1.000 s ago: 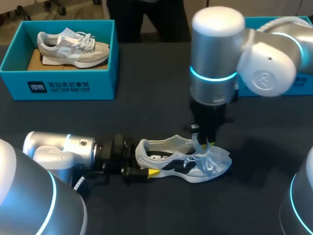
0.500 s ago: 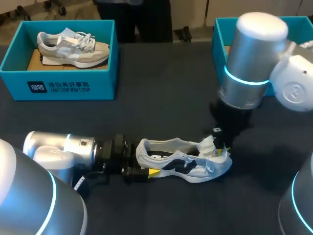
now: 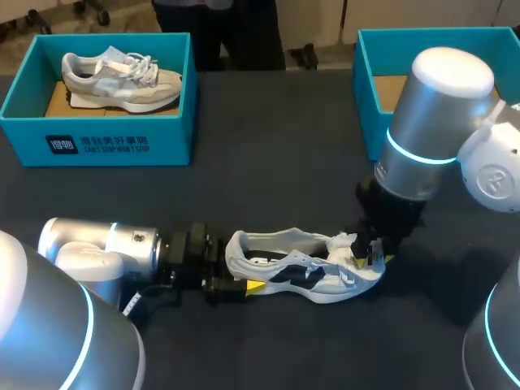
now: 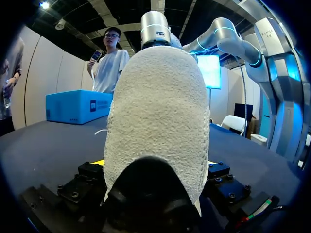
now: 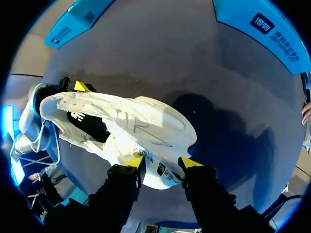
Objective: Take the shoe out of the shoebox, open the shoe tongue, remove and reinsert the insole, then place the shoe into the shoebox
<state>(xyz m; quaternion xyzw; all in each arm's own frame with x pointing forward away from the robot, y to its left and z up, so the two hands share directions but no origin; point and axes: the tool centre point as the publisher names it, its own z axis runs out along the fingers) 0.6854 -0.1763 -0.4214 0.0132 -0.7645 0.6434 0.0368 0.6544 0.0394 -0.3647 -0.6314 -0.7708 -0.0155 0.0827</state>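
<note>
White shoe: level left hand clamps its heel, steep right hand opens over its toe.

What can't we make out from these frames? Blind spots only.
Insole: head and right wrist views show only its lettered heel part in the shoe; front end hidden.
Right shoebox: head view, right arm covers most of it; contents hidden.
Left wrist view: the heel fills it, hiding the tongue and the right gripper.
</note>
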